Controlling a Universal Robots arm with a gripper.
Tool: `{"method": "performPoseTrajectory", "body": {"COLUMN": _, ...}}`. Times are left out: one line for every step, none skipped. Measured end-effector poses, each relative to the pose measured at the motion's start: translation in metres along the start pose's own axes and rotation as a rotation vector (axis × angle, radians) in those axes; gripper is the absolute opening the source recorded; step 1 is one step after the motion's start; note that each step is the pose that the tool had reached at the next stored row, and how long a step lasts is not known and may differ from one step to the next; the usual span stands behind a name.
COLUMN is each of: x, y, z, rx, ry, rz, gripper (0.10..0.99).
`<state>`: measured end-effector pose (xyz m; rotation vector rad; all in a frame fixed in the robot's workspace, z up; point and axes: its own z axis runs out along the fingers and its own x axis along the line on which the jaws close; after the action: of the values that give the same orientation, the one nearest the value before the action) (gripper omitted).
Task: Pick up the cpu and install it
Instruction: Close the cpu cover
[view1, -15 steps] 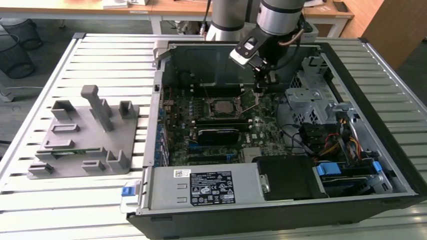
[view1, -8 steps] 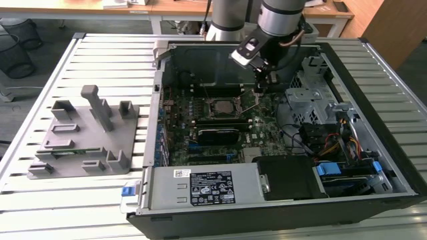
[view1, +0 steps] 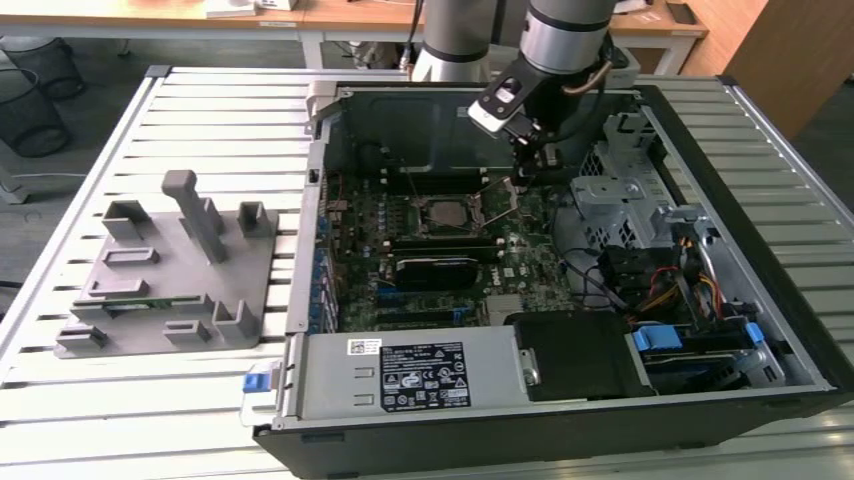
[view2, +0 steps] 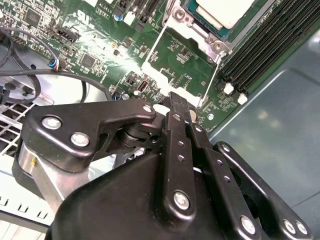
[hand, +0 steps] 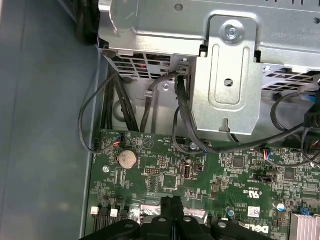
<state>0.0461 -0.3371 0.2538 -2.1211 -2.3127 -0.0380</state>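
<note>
Inside the open computer case (view1: 534, 440) on the slatted table (view1: 134, 400), the arm is reaching down over the motherboard (view1: 350, 200). The gripper (view1: 531, 165) is hanging just beside the socket, on the exterior view's right of it, with its tips close over the green board. In both wrist views its 2 fingers (hand: 164, 214) are pressing together, clenched, with nothing visible between them, so it is carrying nothing.

The cpu (view2: 222, 11) is lying flat in the socket, silver top up, near the fingertips but apart from them. Judging by that, pick-up and placement are looking done. Thin wire lever arms are showing beside the socket in the second wrist view; whether the retention frame is locked down I cannot tell, so latching may be what is left. The grey holder fixture (view1: 174, 270) is sitting on the table, well apart, at the exterior view's left.
</note>
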Motion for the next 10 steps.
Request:
{"method": "performPoseTrajectory", "body": {"x": 0.0004, "y": 0.0006, "z": 0.0003, "rx": 0.0, "ry": -0.0002, "rz": 0.0, "gripper": 0.106}}
{"method": "performPoseTrajectory", "body": {"x": 0.0007, "y": 0.0013, "z": 0.0008, "rx": 0.0, "ry": -0.0001, "rz": 0.0, "gripper": 0.106}}
{"method": "performPoseTrajectory", "body": {"x": 0.001, "y": 0.002, "z": 0.0012, "rx": 0.0, "ry": 0.0001, "rz": 0.0, "gripper": 0.106}}
{"method": "performPoseTrajectory", "body": {"x": 0.0013, "y": 0.0026, "z": 0.0015, "rx": 0.0, "ry": -0.0001, "rz": 0.0, "gripper": 0.106}}
{"method": "performPoseTrajectory", "body": {"x": 0.0017, "y": 0.0033, "z": 0.0019, "rx": 0.0, "ry": 0.0, "rz": 0.0, "gripper": 0.106}}
{"method": "performPoseTrajectory", "body": {"x": 0.002, "y": 0.004, "z": 0.0022, "rx": 0.0, "ry": -0.0001, "rz": 0.0, "gripper": 0.106}}
{"method": "performPoseTrajectory", "body": {"x": 0.0023, "y": 0.0046, "z": 0.0026, "rx": 0.0, "ry": -0.0001, "rz": -0.001, "gripper": 0.106}}
{"method": "performPoseTrajectory", "body": {"x": 0.0026, "y": 0.0053, "z": 0.003, "rx": 0.0, "ry": 0.0, "rz": -0.001, "gripper": 0.106}}
{"method": "performPoseTrajectory", "body": {"x": 0.0029, "y": 0.0059, "z": 0.0033, "rx": 0.0, "ry": 0.0, "rz": -0.001, "gripper": 0.106}}
{"method": "performPoseTrajectory", "body": {"x": 0.0032, "y": 0.0065, "z": 0.0036, "rx": 0.0, "ry": -0.0001, "rz": -0.001, "gripper": 0.106}}
